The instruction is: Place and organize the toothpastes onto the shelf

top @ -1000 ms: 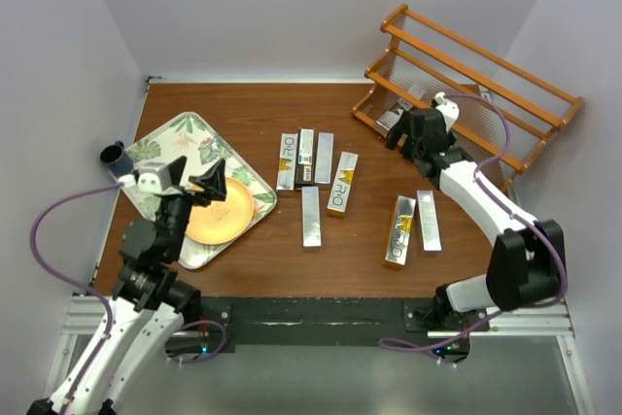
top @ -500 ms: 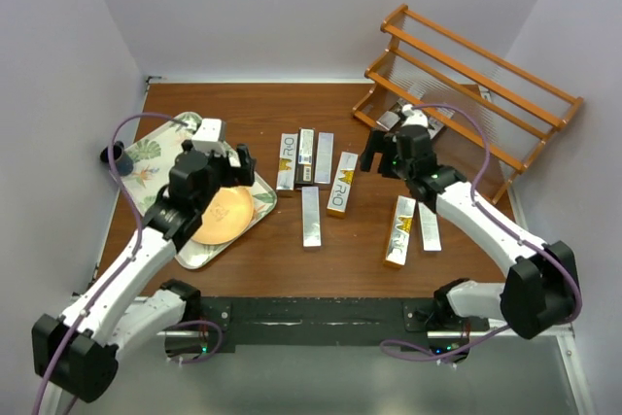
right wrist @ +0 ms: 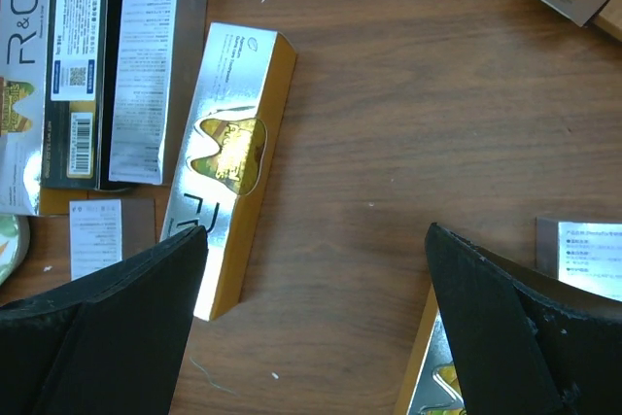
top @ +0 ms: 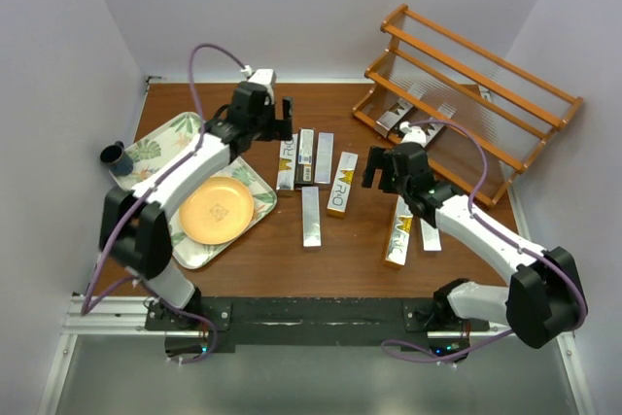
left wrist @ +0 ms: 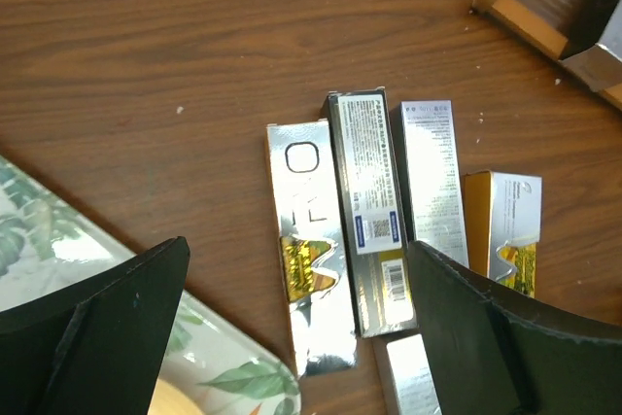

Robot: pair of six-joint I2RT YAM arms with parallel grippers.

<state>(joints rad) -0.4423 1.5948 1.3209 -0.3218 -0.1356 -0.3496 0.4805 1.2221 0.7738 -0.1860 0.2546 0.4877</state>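
Note:
Several silver toothpastes lie on the table. Three lie side by side (top: pixel 306 156), a gold-sided one (top: pixel 342 184) lies right of them, one lies below (top: pixel 310 217), and two lie at the right (top: pixel 400 230). Two more cartons lie on the bottom tier of the orange-brown shelf (top: pixel 486 55). My left gripper (top: pixel 282 121) is open and empty above the far end of the three cartons (left wrist: pixel 309 240). My right gripper (top: pixel 382 167) is open and empty over bare wood, between the gold-sided carton (right wrist: pixel 228 162) and the right pair (right wrist: pixel 583 255).
A leaf-patterned tray (top: pixel 165 138) with an orange plate (top: pixel 218 211) lies at the left; its corner shows in the left wrist view (left wrist: pixel 58 240). A small dark cup (top: pixel 117 156) stands at the table's left edge. Purple walls close in on three sides.
My left arm has swung from over the tray out to the three side-by-side cartons. My right gripper has drawn back from the shelf to the table's middle.

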